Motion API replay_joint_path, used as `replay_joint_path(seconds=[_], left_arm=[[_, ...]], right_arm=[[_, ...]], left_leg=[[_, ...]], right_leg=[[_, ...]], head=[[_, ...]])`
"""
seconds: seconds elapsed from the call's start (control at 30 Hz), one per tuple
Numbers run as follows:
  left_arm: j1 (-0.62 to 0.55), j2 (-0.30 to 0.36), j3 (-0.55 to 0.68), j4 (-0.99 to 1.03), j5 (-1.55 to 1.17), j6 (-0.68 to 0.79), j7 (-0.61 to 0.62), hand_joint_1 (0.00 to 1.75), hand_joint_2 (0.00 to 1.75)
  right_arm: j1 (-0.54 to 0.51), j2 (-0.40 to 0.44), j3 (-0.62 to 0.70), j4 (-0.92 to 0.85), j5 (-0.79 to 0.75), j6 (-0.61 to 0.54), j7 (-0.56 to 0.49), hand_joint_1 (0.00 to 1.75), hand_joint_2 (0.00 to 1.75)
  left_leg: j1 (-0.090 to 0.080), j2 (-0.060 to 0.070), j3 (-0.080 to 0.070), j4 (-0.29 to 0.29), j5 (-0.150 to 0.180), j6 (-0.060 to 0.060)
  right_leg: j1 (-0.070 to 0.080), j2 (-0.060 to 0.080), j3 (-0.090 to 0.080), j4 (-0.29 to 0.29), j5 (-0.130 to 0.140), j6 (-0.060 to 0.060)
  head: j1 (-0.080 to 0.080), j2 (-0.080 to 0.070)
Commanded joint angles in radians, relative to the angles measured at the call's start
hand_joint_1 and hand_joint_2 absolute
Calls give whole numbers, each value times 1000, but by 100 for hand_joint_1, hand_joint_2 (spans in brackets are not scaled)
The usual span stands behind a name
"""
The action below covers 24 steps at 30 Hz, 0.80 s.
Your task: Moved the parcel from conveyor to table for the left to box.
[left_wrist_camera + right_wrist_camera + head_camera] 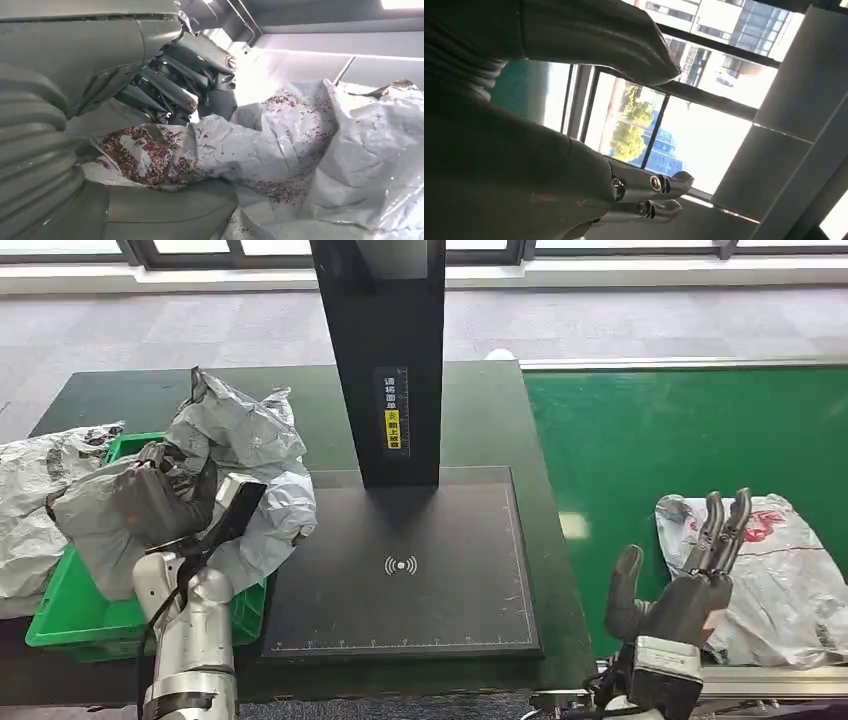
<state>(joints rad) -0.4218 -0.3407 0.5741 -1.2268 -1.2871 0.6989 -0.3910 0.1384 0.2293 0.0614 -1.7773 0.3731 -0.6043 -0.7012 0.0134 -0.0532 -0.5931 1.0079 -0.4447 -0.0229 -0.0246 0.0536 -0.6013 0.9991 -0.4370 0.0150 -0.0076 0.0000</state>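
Note:
My left hand (pixel 175 495) grips a crumpled grey plastic parcel (pixel 255 455) and holds it over the green box (pixel 70 610) at the table's left. In the left wrist view the dark fingers (pixel 175 87) curl around the parcel (pixel 310 150), whose white film carries red speckled print. A second parcel (pixel 790 570), white with red print, lies on the green conveyor (pixel 640 440) at the right. My right hand (pixel 685 585) stands upright and open just left of it, fingers (pixel 649 185) straight, holding nothing.
A black scanner plate (pixel 400 570) with a tall black post (pixel 385 350) occupies the table's middle. Another grey bag (pixel 30 500) lies by the box's left side. The conveyor's metal rail (pixel 760 680) runs along the front right.

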Motion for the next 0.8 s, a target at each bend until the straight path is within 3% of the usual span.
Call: replay_joint_path(seconds=[0.03, 0.1, 0.2, 0.33, 0.5, 0.53, 0.57, 0.6, 0.7, 0.8], left_arm=[[-33, -8, 55, 7, 53, -1, -36, 0, 175], [-28, -8, 54, -2, 85, -1, -61, 0, 175], [-33, -8, 63, 43, 258, -1, -216, 0, 175], [-1, -8, 2, 31, 385, -1, -278, 0, 175], [-7, -8, -8, 42, 400, -1, -280, 0, 175], [-5, -8, -39, 74, 461, -1, -307, 0, 175], [15, -4, -214, 138, 656, -1, -307, 0, 175], [46, 25, -321, 114, 805, -103, -307, 0, 175], [102, 31, -451, 44, 1010, -410, -307, 0, 175], [115, 23, -477, 26, 1045, -453, -307, 0, 175]], right_arm=[[-9, 19, -50, 7, 9, 9, 3, 0, 0], [-12, 21, -61, 18, 13, 9, 3, 0, 0], [-26, 44, -128, 70, 82, -23, 3, 0, 0], [-74, 90, -250, 158, 202, -42, 3, 0, 0], [-73, 93, -269, 172, 231, -61, 3, 0, 0], [-76, 98, -279, 177, 238, -62, 3, 0, 0], [-79, 102, -305, 194, 270, -68, 4, 0, 0], [-85, 102, -342, 221, 304, -88, 13, 0, 0], [-119, 109, -446, 297, 382, -94, 8, 0, 0], [-135, 114, -477, 318, 401, -94, 3, 0, 0]], left_leg=[[0, 3, 2, 0, -1, 1], [0, 3, 1, 0, -1, 1], [0, 3, 2, -1, 0, 1], [0, 3, 3, -2, 0, 1], [1, 3, 2, -1, 0, 1], [1, 1, 2, -1, 0, 1], [0, 1, 3, -2, 0, 1], [0, -3, 2, -2, 1, 1], [0, -3, 3, -3, 1, 2], [1, 1, 3, -2, 0, 2]], right_leg=[[2, -5, 2, -1, -1, -2], [2, -4, 2, -1, 0, -1], [1, -4, 2, -1, 0, -1], [2, -5, 4, -3, 0, -1], [2, -5, 3, -3, 0, -1], [1, -5, 3, -2, 0, -1], [2, -8, 4, -3, 0, -2], [1, -10, 4, -2, -1, -1], [2, -12, 5, -4, 0, -1], [2, -10, 6, -5, 0, -1]], head=[[0, 0], [0, 0], [0, 0], [0, 0], [0, 0], [0, 0], [0, 0], [0, 0], [0, 0], [0, 0]])
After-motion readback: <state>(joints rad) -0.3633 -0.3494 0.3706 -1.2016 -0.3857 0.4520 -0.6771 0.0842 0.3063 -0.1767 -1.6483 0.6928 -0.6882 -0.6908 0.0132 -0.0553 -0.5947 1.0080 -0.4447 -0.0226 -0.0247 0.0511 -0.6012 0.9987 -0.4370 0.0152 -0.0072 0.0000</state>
